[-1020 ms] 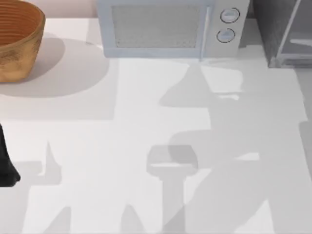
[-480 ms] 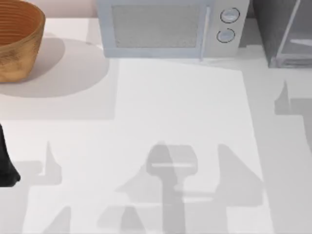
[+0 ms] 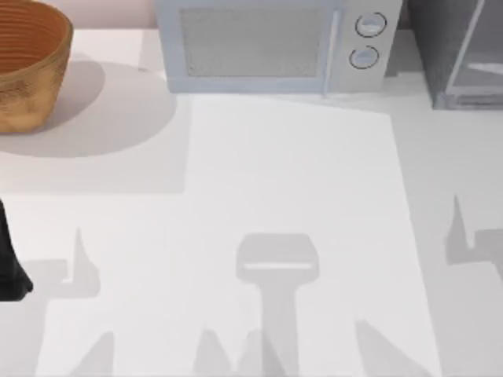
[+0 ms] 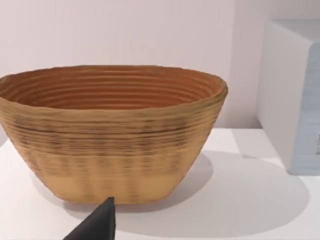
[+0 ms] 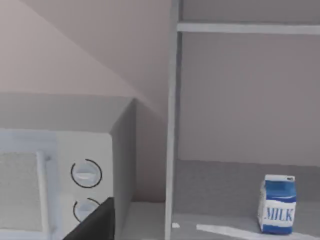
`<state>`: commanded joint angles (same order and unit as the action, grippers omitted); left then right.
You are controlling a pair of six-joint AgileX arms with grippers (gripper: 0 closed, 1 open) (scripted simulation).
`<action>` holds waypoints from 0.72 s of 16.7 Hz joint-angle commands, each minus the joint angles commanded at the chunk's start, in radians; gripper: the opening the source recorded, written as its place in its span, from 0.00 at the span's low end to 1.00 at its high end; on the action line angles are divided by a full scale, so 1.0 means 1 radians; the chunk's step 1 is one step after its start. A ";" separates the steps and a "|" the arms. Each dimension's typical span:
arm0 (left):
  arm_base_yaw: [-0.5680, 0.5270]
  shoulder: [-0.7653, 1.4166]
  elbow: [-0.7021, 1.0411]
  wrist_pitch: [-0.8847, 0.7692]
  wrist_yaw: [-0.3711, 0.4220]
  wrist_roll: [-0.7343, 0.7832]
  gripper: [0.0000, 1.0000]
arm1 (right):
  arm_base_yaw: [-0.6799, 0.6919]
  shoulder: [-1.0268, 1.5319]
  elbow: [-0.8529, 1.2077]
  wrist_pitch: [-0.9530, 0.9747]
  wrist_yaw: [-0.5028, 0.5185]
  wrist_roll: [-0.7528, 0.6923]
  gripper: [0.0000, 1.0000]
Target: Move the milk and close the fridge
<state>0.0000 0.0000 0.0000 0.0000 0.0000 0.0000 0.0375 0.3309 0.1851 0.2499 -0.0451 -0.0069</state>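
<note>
The milk point(image 5: 277, 204), a small blue carton with a white band, stands upright on the lower shelf inside the fridge point(image 5: 245, 100), whose inside is exposed in the right wrist view. In the top view the fridge point(image 3: 440, 47) sits at the table's back right corner. A dark tip of my right gripper point(image 5: 95, 222) shows low in the right wrist view, well short of the milk, with nothing seen in it. My left arm point(image 3: 9, 259) rests at the table's left edge, and its gripper tip point(image 4: 102, 222) points at the basket.
A white microwave point(image 3: 267, 43) with two round knobs stands at the back centre, just left of the fridge. A woven brown basket point(image 3: 23, 67) stands at the back left. Arm shadows lie across the white table point(image 3: 299, 173).
The right arm's shadows on the table have slid to the right and toward the front. The left arm, basket, microwave and fridge have not moved.
</note>
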 joint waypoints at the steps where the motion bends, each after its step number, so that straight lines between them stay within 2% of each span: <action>1: 0.000 0.000 0.000 0.000 0.000 0.000 1.00 | 0.001 -0.074 -0.041 -0.051 -0.001 0.002 1.00; 6: 0.000 0.000 0.000 0.000 0.000 0.000 1.00 | -0.025 -0.301 -0.173 -0.231 0.031 0.007 1.00; 12: 0.000 0.000 0.000 0.000 0.000 0.000 1.00 | -0.037 -0.331 -0.185 -0.250 0.045 0.007 1.00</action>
<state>0.0000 0.0000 0.0000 0.0000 0.0000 0.0000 0.0000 0.0000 0.0000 0.0000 0.0000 0.0000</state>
